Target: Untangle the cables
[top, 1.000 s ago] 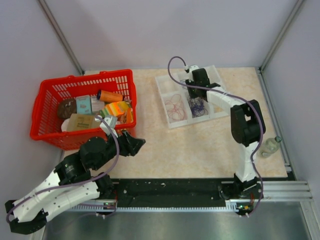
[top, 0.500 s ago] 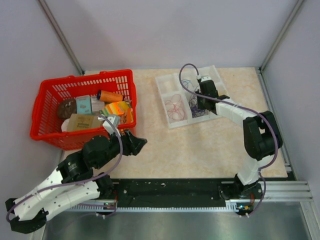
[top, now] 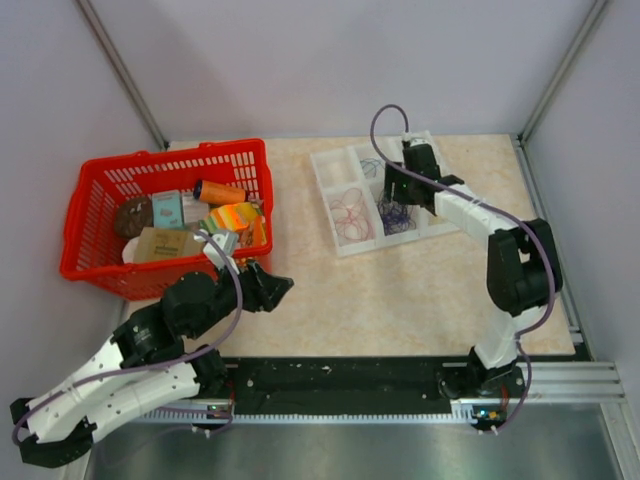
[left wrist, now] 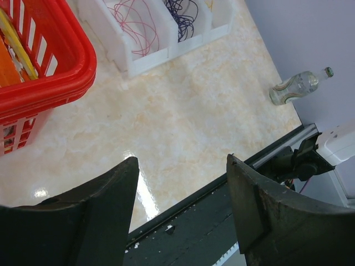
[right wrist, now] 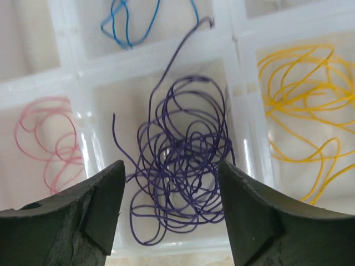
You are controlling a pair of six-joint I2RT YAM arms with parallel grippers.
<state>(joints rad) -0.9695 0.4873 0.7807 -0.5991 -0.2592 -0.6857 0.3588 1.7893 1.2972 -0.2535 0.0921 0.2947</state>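
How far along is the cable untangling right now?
Done: pink wires, yellow wires and blue wire lie in separate compartments of the tray. In hand: nothing; the open right gripper hovers over the purple tangle, one strand crossing a divider. Remaining: loosening that tangle.

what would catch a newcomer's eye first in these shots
The bright red basket, packed with boxes, stands out at the left. At the top centre a white compartment tray holds thin wires sorted by colour: a purple tangle in one cell, yellow wires and pink wires in the cells either side. The right gripper hovers open over the purple tangle.
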